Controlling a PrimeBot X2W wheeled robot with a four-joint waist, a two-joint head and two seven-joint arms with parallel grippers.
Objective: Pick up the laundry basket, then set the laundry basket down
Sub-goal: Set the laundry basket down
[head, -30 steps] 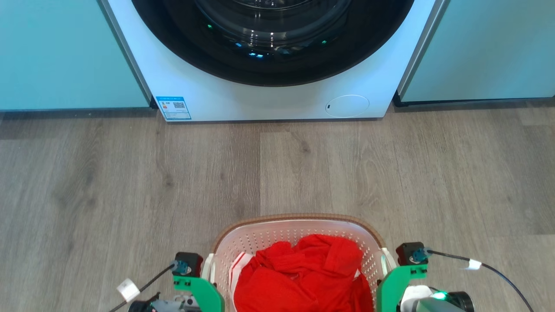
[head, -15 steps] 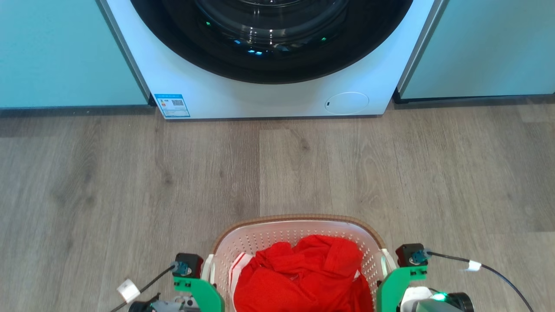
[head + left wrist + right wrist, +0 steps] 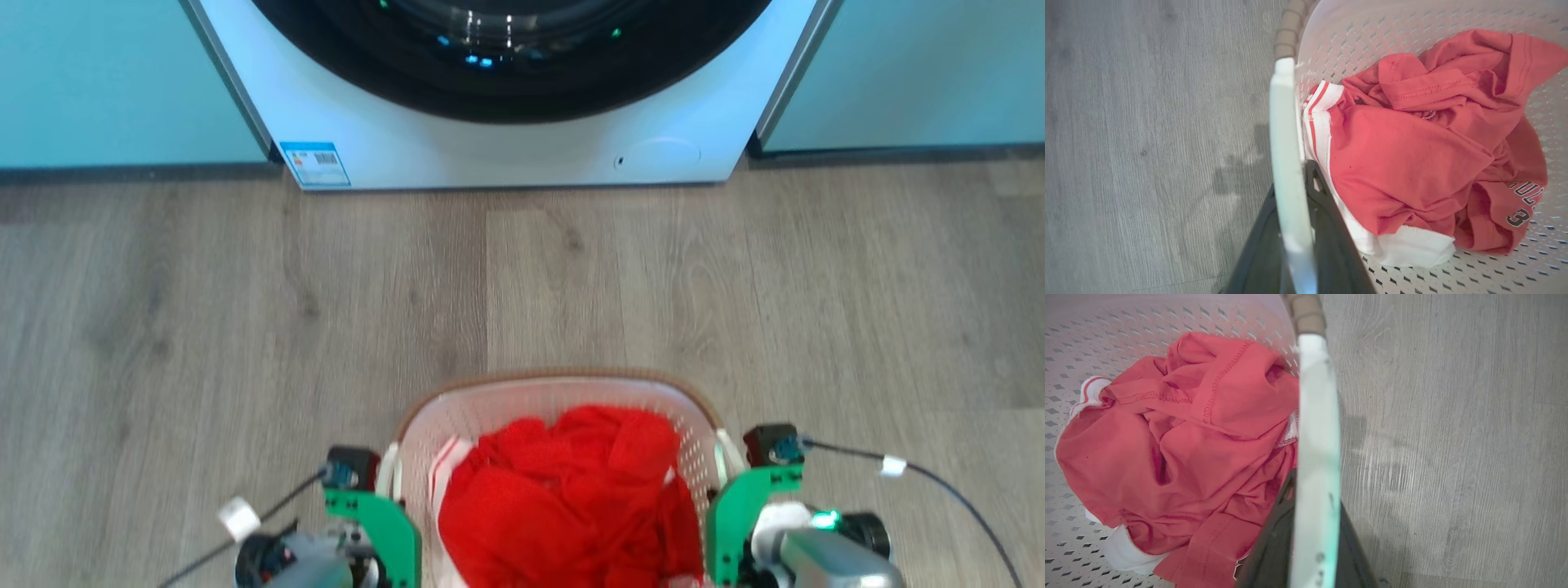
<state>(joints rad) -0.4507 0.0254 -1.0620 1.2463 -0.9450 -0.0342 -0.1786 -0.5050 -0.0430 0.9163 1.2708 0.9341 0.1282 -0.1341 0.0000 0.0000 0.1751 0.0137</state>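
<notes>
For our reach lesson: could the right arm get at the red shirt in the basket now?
Probably not yet: the right gripper is shut on the handle of the laundry basket, beside the red shirt, so it's occupied.

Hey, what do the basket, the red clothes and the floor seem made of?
Basket: probably matte white plastic, with moulded holes and a brown woven-look rim. Red clothes: soft knit fabric, stitched hems. Floor: grey wood-grain planks, possibly laminate.
</notes>
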